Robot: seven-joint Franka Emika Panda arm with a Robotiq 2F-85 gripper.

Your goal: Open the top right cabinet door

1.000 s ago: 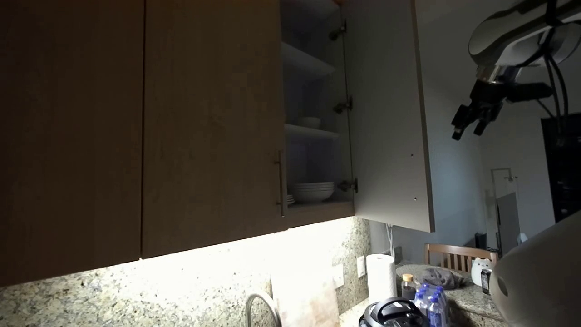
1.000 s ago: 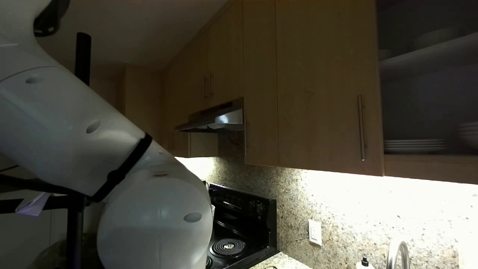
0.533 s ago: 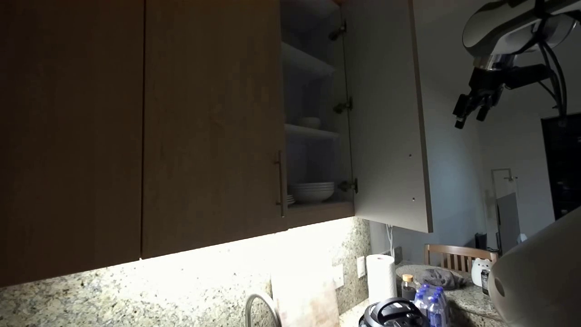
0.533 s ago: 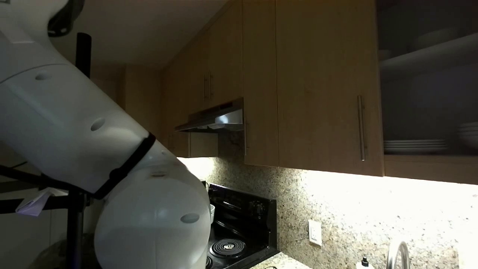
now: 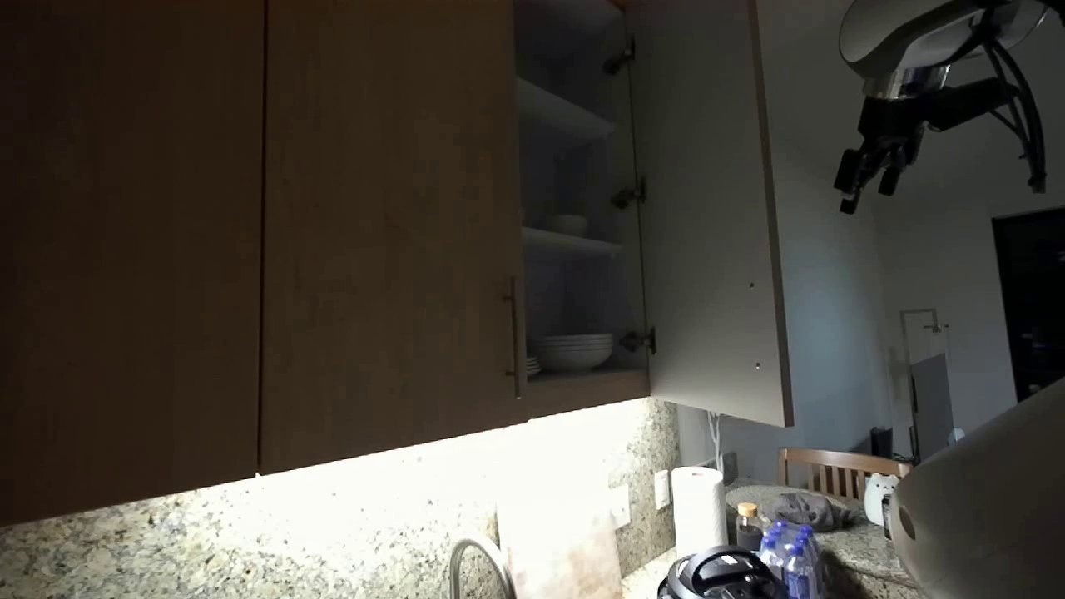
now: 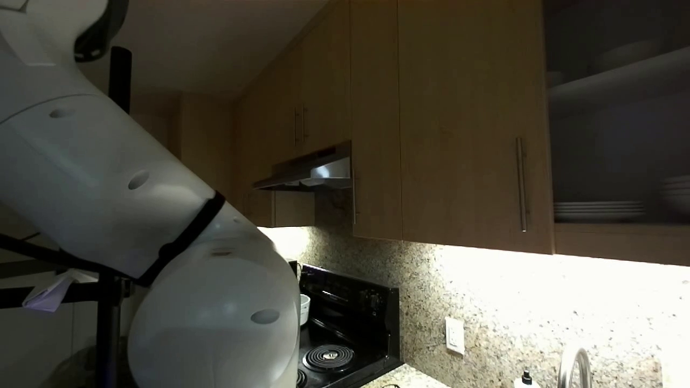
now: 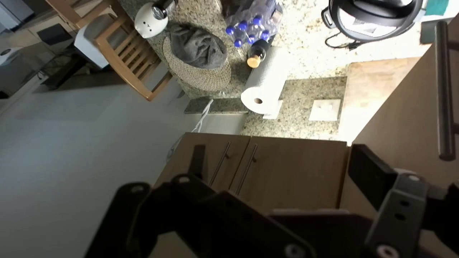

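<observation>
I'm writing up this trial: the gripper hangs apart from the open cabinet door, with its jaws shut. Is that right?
Not shut: in the wrist view the gripper is open, its fingers well apart. The rest holds: it hangs apart from the open cabinet door in an exterior view.

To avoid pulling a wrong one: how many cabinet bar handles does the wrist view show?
3. The left bar handle and middle bar handle run side by side below centre; the right bar handle stands by the right edge. The gripper may hide more.
</observation>
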